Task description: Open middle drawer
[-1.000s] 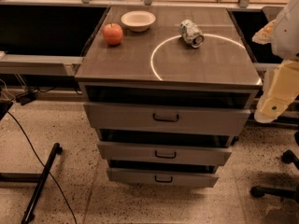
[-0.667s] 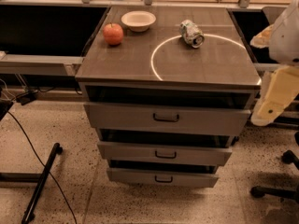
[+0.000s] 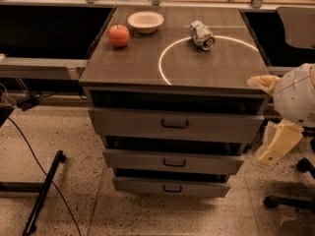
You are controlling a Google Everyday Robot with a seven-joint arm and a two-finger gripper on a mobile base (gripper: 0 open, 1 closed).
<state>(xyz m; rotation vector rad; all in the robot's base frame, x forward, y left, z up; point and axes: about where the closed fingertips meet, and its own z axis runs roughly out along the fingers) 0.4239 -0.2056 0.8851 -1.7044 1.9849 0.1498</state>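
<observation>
middle drawer (image 3: pixel 174 162) front facing camera | gripper (image 3: pixel 277 144) to its right, apart | grip state: open

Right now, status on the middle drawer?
Hand low at frame right, beside the cabinet, touching nothing. Middle drawer handle untouched. Nothing in front of it.

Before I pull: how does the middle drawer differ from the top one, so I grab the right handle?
The middle drawer has a shorter, narrower front than the top drawer. The middle drawer's handle is smaller than the top drawer's handle. The middle drawer sits directly below the top drawer. Both are flat grey with a dark bar handle at centre. The gripper hangs to the right of both, touching neither.
</observation>
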